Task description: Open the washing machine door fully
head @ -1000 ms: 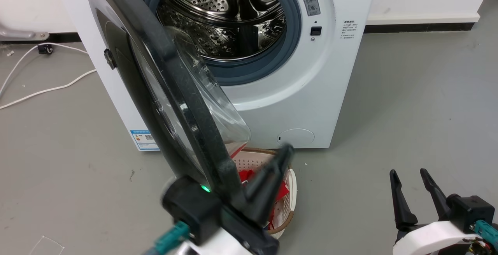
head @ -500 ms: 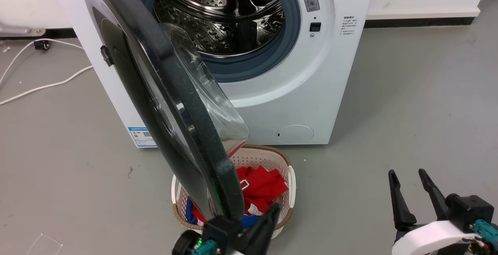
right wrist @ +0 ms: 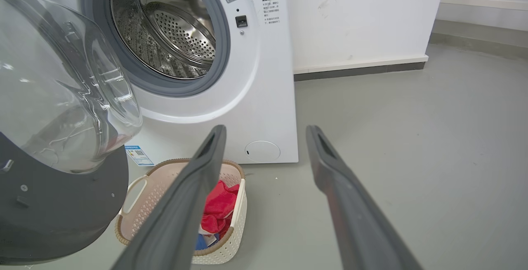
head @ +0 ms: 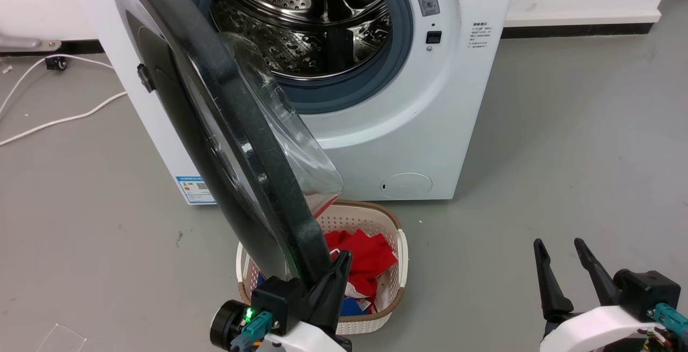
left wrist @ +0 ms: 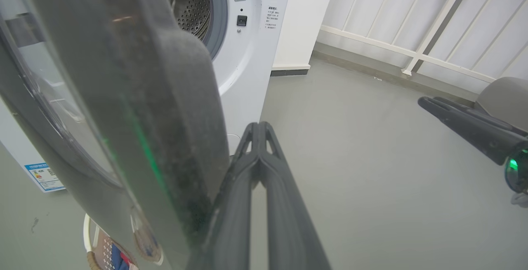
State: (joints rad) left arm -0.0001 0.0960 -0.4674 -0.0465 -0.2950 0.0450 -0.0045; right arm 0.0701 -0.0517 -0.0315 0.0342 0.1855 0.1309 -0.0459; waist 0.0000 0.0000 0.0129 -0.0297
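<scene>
Our left gripper, clenched empty, lay beside the washing machine door at its five-o'clock rim. We judged the door half-swung, needing a push wider.

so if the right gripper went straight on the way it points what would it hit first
Probably the lower front of the washing machine, near the round filter cap; the open right gripper aims there, past the basket. Depth is uncertain.

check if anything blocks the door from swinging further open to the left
Nothing visible does. Left of the door, a white cable lies flat on the floor, below it. The basket sits under the door's lower edge.
</scene>
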